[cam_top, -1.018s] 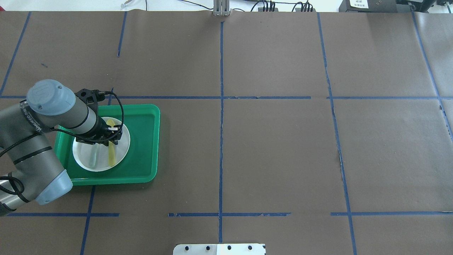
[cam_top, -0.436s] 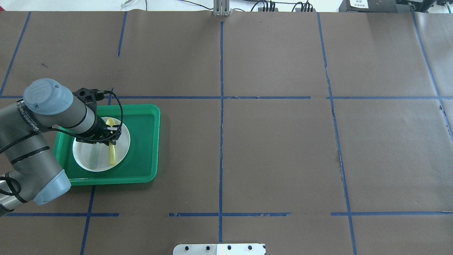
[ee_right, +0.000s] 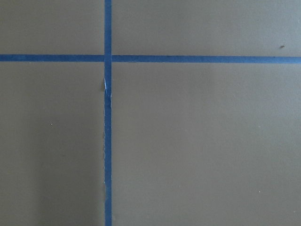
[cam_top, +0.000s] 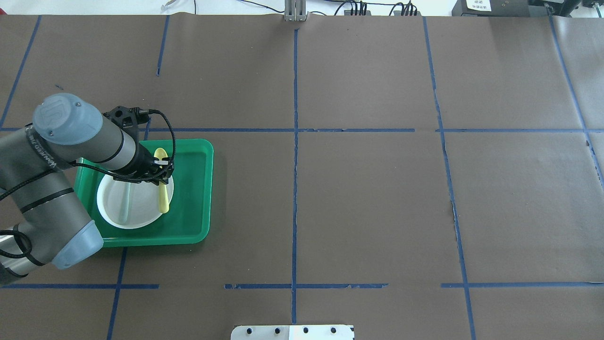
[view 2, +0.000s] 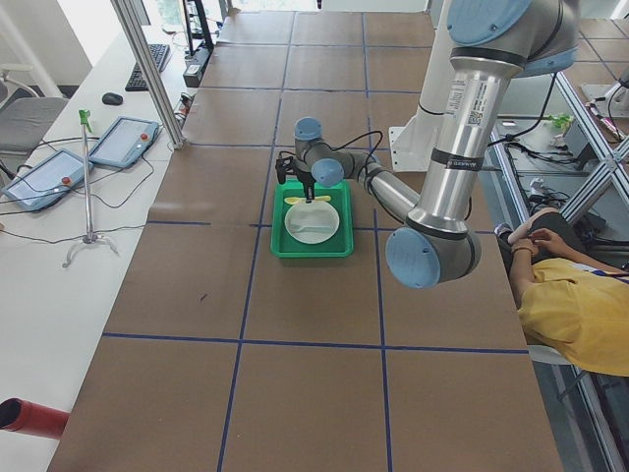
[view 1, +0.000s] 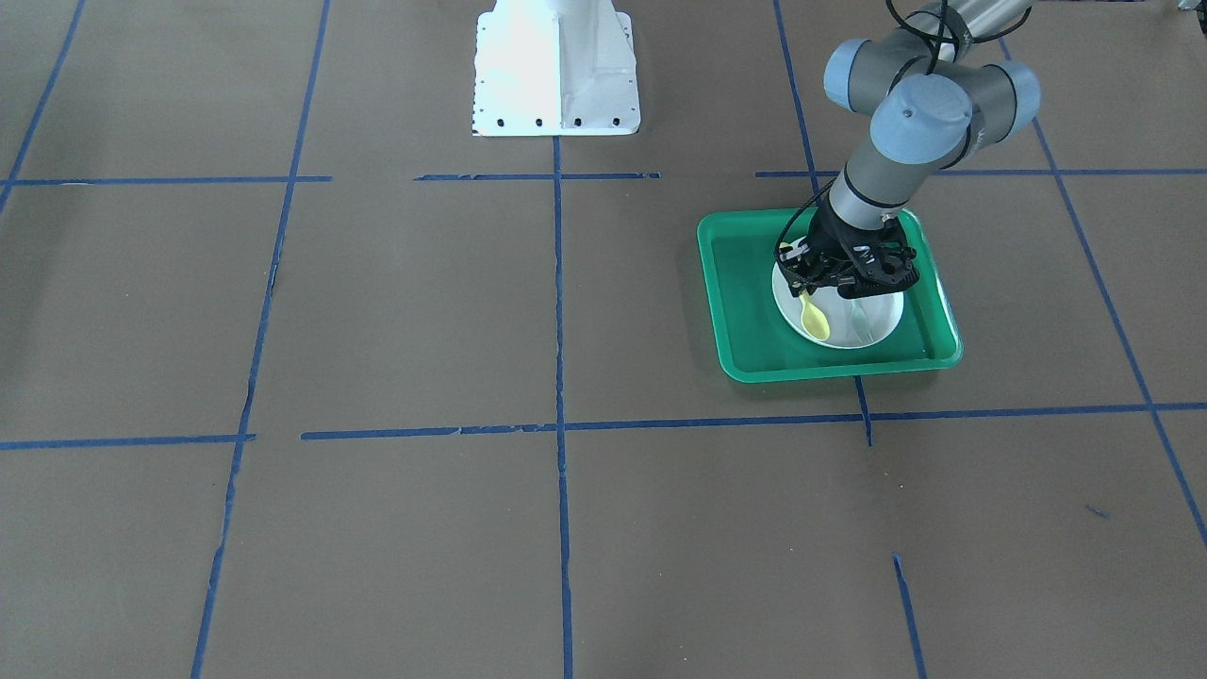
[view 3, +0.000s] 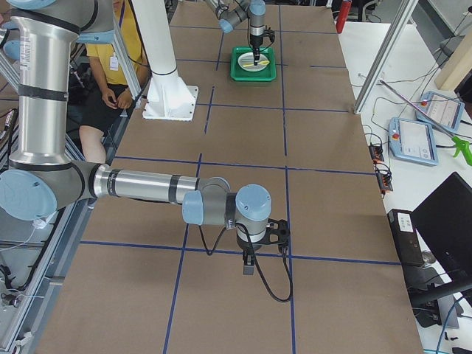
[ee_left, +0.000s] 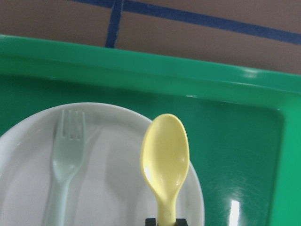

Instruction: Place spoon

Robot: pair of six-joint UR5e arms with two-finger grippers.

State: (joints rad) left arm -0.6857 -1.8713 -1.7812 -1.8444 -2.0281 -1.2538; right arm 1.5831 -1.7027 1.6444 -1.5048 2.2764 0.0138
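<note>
The small yellow spoon (cam_top: 163, 189) is held by its handle in my left gripper (cam_top: 159, 173), over the right edge of the white plate (cam_top: 111, 205). The gripper is shut on it. In the left wrist view the spoon's bowl (ee_left: 165, 157) points away from the gripper, over the plate's rim (ee_left: 28, 188). The front-facing view shows the spoon (view 1: 815, 322) sloping down from the gripper (view 1: 803, 283). My right gripper (view 3: 249, 259) hangs over bare table far off; I cannot tell whether it is open or shut.
A pale grey-green fork (cam_top: 124, 203) lies on the plate's left half; it also shows in the left wrist view (ee_left: 68, 150). The plate sits in a green tray (cam_top: 193, 189) with a raised rim. Brown paper with blue tape lines covers the table.
My left gripper has moved up, to the right and a little away with the spoon in it, from the plate's right half to its right edge. The fork has not moved.
</note>
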